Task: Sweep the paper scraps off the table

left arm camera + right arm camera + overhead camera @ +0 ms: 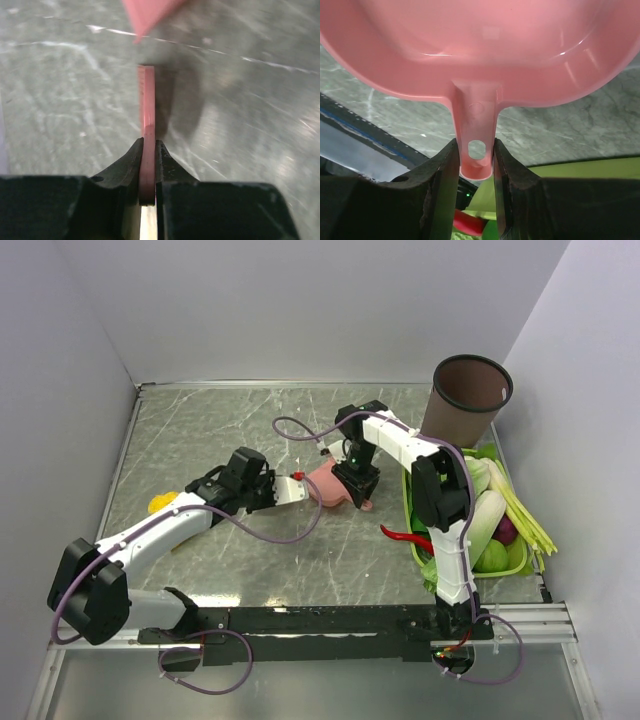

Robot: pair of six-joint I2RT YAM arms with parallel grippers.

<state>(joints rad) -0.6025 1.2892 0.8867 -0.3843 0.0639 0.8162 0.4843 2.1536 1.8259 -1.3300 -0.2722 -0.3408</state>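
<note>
No paper scraps show in any view. On the grey-green veined table (200, 430), my right gripper (357, 483) is shut on the handle (476, 150) of a pink dustpan (325, 485). The dustpan's bowl (480, 45) fills the top of the right wrist view. My left gripper (278, 490) sits just left of the dustpan and is shut on a thin pink handle (146, 110), seen edge-on between its jaws (148, 142). A whitish piece (293, 488) reaches from that gripper toward the dustpan, whose pink corner (150, 12) shows ahead of it.
A tall brown cup (470, 395) stands at the back right. A green basket (412, 540) of vegetables lies along the right edge, with a red chili (405, 537) at its left side. A yellow object (160, 503) lies beside the left arm. A metal rail (520, 615) runs along the near edge.
</note>
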